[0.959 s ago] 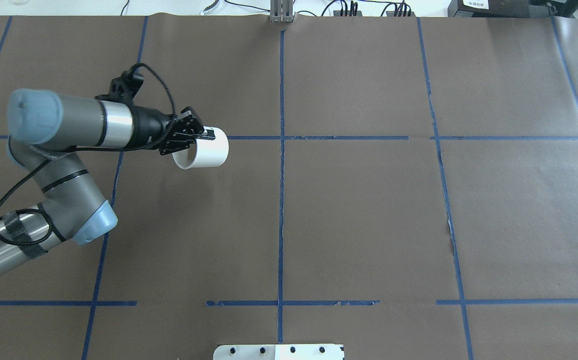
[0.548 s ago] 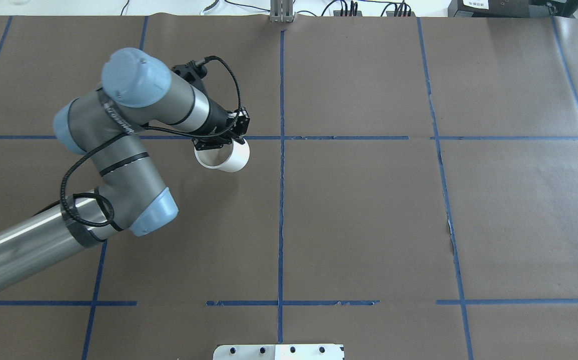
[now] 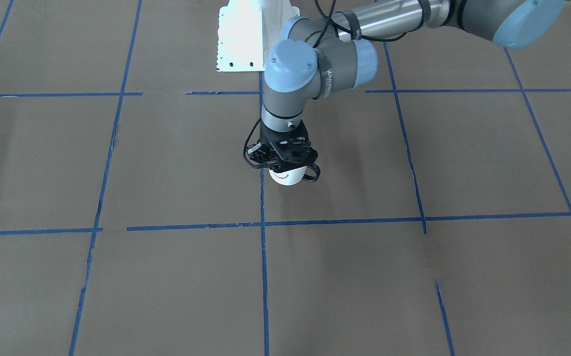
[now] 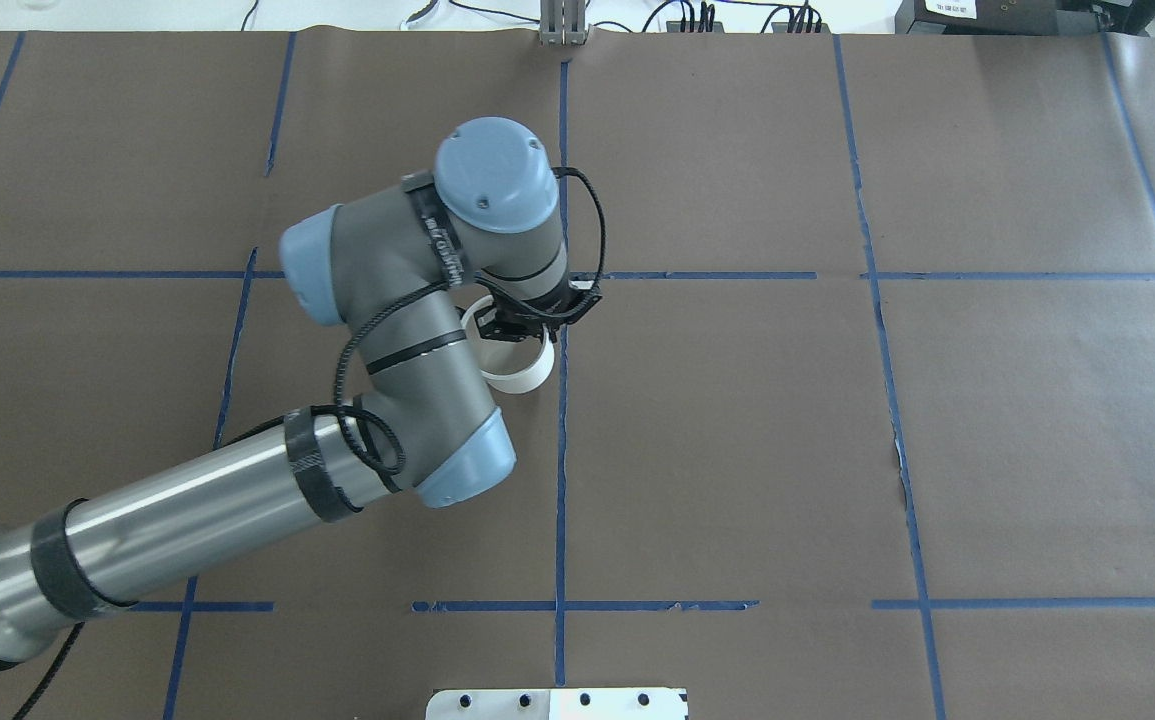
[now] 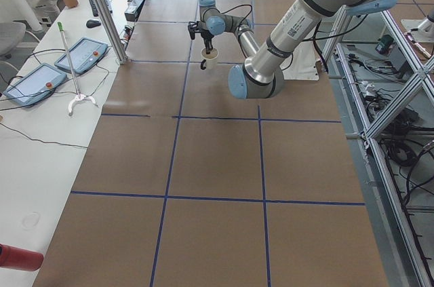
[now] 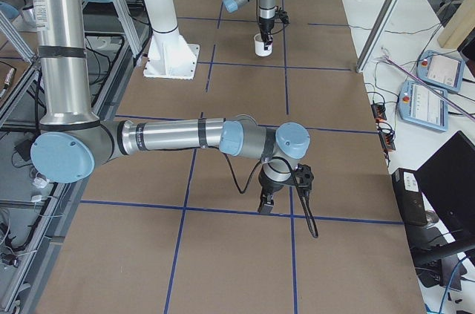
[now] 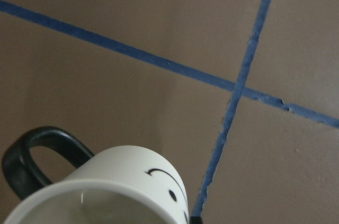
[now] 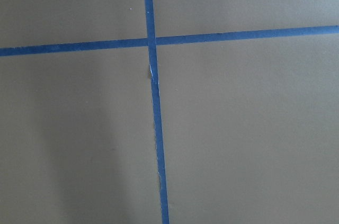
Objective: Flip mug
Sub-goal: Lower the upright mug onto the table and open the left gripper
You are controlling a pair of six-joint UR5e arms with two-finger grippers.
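The mug (image 3: 287, 177) hangs mouth-up in the left gripper (image 3: 288, 167), just beside the centre tape line (image 3: 263, 207).
I have the jaws clamped on the mug's rim with the wrist pointing straight down, so it hangs upright under the tool, its black handle (image 7: 33, 156) free to one side — a rim hold, I judge, chosen to leave the base clear for setting down. It is near the middle of the table (image 4: 737, 420); whether the base touches the paper I cannot tell. The right gripper (image 6: 265, 206) hangs low, well apart from the mug — wide or narrow, I cannot tell.
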